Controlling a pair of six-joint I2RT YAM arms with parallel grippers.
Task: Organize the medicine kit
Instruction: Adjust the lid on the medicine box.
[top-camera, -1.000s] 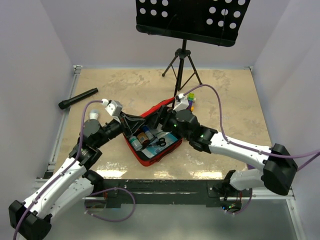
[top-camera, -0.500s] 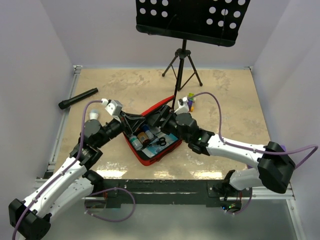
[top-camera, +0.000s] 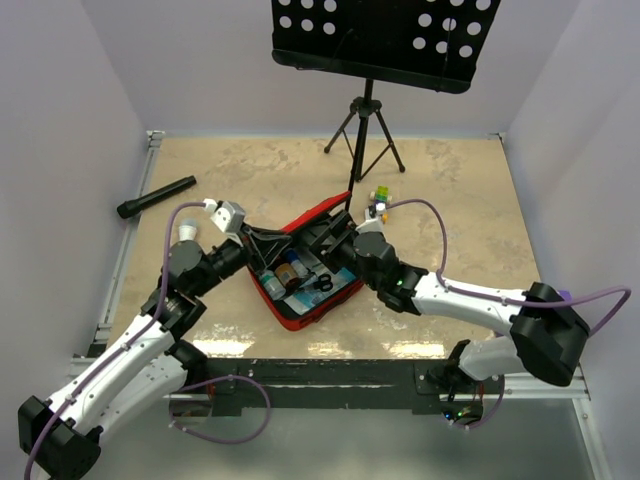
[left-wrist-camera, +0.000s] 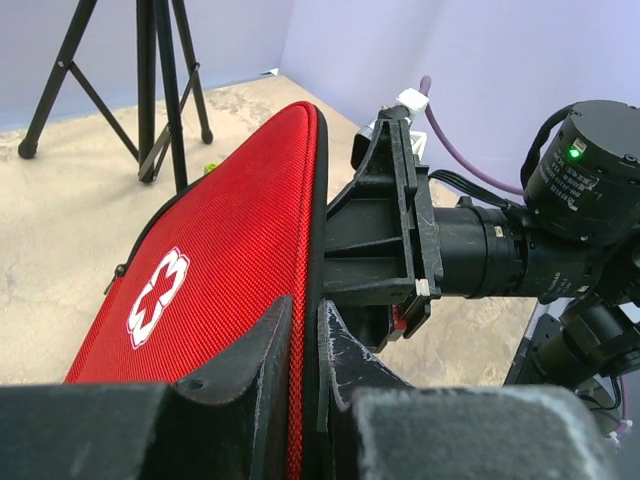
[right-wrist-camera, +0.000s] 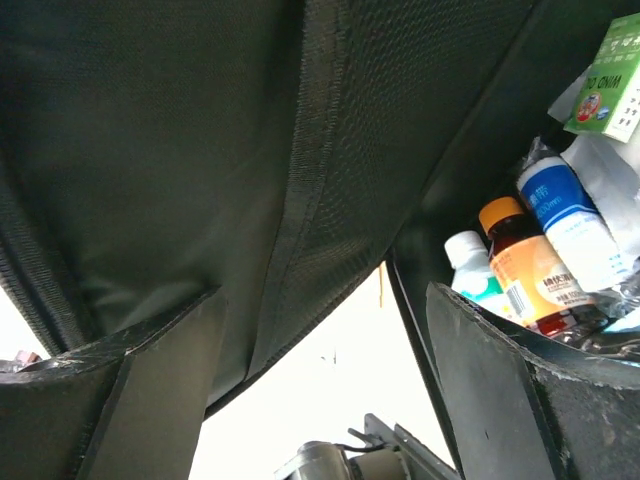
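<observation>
The medicine kit (top-camera: 300, 308), a red zip case, lies open at the table's middle with bottles and scissors (top-camera: 322, 284) inside. Its lid (left-wrist-camera: 200, 270), red with a white cross, stands upright. My left gripper (left-wrist-camera: 305, 360) is shut on the lid's edge, one finger on each face. My right gripper (top-camera: 322, 238) reaches in from the right on the lid's inner side. In the right wrist view the right gripper (right-wrist-camera: 325, 390) is open, the lid's black lining (right-wrist-camera: 250, 150) hanging over and between its fingers. An orange-capped bottle (right-wrist-camera: 530, 270), a blue-labelled bottle (right-wrist-camera: 575, 215) and a green box (right-wrist-camera: 615, 75) lie in the base.
A black flashlight (top-camera: 157, 197) lies at the far left of the table. A music stand on a tripod (top-camera: 366, 130) rises behind the kit. A small green and yellow object (top-camera: 380, 196) sits just behind my right wrist. Walls close in both sides.
My right arm has turned its gripper in place at the lid's inner side. The left arm and the lid have stayed put.
</observation>
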